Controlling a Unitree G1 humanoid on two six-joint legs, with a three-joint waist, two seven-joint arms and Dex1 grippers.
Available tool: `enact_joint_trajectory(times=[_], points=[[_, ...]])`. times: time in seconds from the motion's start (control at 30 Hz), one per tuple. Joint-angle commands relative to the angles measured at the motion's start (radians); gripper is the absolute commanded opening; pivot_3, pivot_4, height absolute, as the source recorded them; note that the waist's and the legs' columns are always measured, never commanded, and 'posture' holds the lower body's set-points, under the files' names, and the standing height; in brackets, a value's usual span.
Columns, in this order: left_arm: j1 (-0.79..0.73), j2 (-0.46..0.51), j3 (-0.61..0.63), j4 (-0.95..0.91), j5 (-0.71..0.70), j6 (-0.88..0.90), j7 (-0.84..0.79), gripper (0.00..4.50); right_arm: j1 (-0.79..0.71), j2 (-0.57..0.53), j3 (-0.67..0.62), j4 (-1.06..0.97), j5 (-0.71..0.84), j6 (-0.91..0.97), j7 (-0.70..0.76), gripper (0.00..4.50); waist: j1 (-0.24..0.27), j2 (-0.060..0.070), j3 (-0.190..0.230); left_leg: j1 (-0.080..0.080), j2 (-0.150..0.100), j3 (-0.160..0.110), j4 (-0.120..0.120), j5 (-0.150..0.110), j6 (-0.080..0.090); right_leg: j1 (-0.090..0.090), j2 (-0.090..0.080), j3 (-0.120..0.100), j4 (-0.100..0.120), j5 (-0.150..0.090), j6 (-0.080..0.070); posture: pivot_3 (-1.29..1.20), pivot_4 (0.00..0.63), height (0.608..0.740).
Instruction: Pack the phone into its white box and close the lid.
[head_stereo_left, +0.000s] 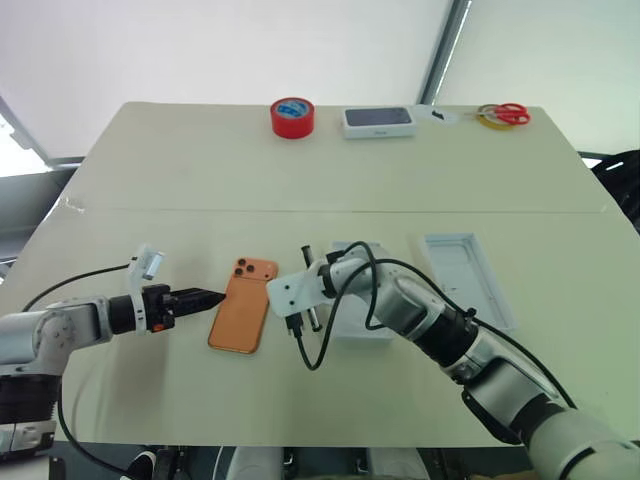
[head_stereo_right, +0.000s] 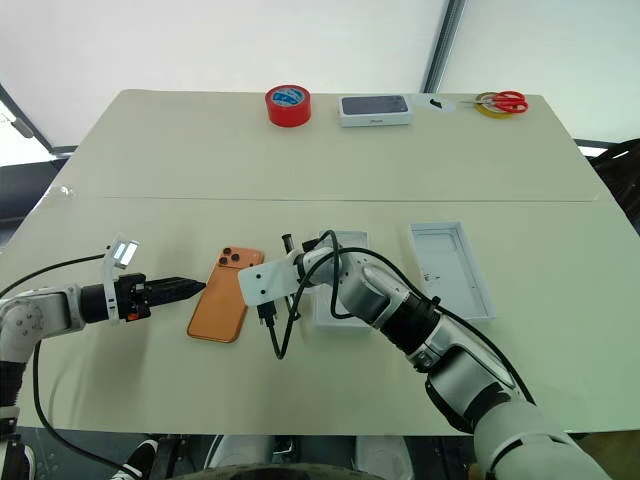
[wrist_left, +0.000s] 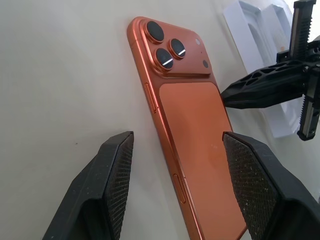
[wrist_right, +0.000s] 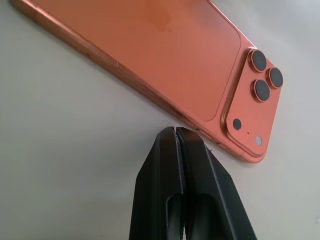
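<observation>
Phone (head_stereo_left: 243, 305) lies face-down, lenses toward the red tape (head_stereo_left: 292, 117); left gripper (head_stereo_left: 212, 298) fingers spread beside it, right gripper (wrist_right: 176, 131) fingers clenched empty at its edge.

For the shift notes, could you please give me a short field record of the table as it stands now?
phone: flat on table, camera side up, not yet boxed
white box: open, beside phone, partly behind right arm
lid: lying apart, inside up
left gripper: open, at phone's left side
right gripper: shut, tips at phone's edge
far edge: tape roll, scissors
</observation>
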Motion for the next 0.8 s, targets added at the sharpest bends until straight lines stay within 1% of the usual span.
enact_joint_trajectory(times=[0.03,0.13,0.17,0.23,0.33,0.47,0.53,0.6,0.7,0.8], points=[[0.025,-0.054,-0.103,-0.033,0.002,0.074,0.017,3.00,0.012,0.018,0.018,0.014,-0.013,0.004,0.002,0.06,0.001,0.001,-0.001,0.001,0.000,0.000,0.000,0.000,0.000,0.000,0.000,0.000,0.000,0.000,0.000,0.00,0.150,0.730],[0.023,-0.096,-0.131,-0.088,-0.006,0.107,0.046,3.00,0.009,0.017,0.003,0.019,-0.012,0.001,0.006,0.06,0.004,0.002,-0.005,0.001,-0.001,0.000,0.000,0.000,0.000,0.000,-0.001,0.000,0.000,0.000,0.000,0.00,0.150,0.730],[0.011,-0.115,-0.141,-0.117,-0.005,0.132,0.079,3.00,0.010,0.013,-0.001,0.021,-0.015,-0.003,0.004,0.06,0.006,0.003,-0.006,0.002,-0.001,0.000,0.000,0.000,0.000,0.000,-0.001,0.000,0.000,0.000,0.000,0.00,0.150,0.730],[-0.024,-0.157,-0.134,-0.154,-0.022,0.207,0.151,3.00,0.014,0.006,-0.007,0.023,-0.020,-0.003,0.002,0.06,0.012,0.007,-0.009,0.002,-0.002,-0.001,0.000,-0.001,0.001,0.000,-0.003,0.000,0.000,0.000,0.000,0.00,0.150,0.730],[-0.045,-0.177,-0.123,-0.198,-0.036,0.262,0.195,3.00,0.019,0.001,-0.012,0.021,-0.022,-0.007,0.001,0.06,0.014,0.008,-0.011,0.003,-0.006,-0.002,0.000,-0.001,0.002,0.002,-0.006,0.000,0.000,0.000,0.000,0.00,0.150,0.730],[-0.130,-0.281,0.007,-0.156,-0.086,0.369,0.278,3.00,0.026,0.004,-0.019,0.019,-0.024,0.001,0.000,0.06,0.018,0.009,-0.011,0.004,-0.008,-0.004,0.000,-0.002,0.003,0.004,-0.007,-0.001,0.001,0.000,0.000,0.00,0.150,0.730],[-0.157,-0.315,0.063,-0.141,-0.091,0.411,0.299,3.00,0.030,0.006,-0.022,0.019,-0.027,-0.001,0.002,0.06,0.021,0.008,-0.011,0.004,-0.008,-0.004,0.000,-0.001,0.003,0.005,-0.007,-0.001,0.001,0.000,0.000,0.00,0.150,0.730],[-0.169,-0.320,0.091,-0.140,-0.089,0.440,0.301,3.00,0.030,0.004,-0.021,0.021,-0.036,-0.012,-0.001,0.06,0.022,0.008,-0.011,0.004,-0.008,-0.004,0.000,-0.001,0.003,0.005,-0.007,-0.001,0.001,0.000,0.000,0.00,0.150,0.730],[-0.172,-0.305,0.076,-0.147,-0.057,0.458,0.325,3.00,0.027,0.007,-0.030,0.038,-0.036,-0.015,-0.007,0.06,0.010,0.004,-0.011,0.002,-0.008,-0.004,0.001,-0.001,0.003,0.006,-0.007,-0.001,0.002,0.000,0.000,0.00,0.150,0.730],[-0.182,-0.315,0.063,-0.168,-0.058,0.482,0.346,3.00,0.024,0.007,-0.033,0.047,-0.038,-0.026,-0.006,0.06,0.001,0.003,-0.011,0.002,-0.008,-0.004,0.000,-0.001,0.003,0.005,-0.005,-0.001,0.002,0.000,0.000,0.00,0.150,0.730]])
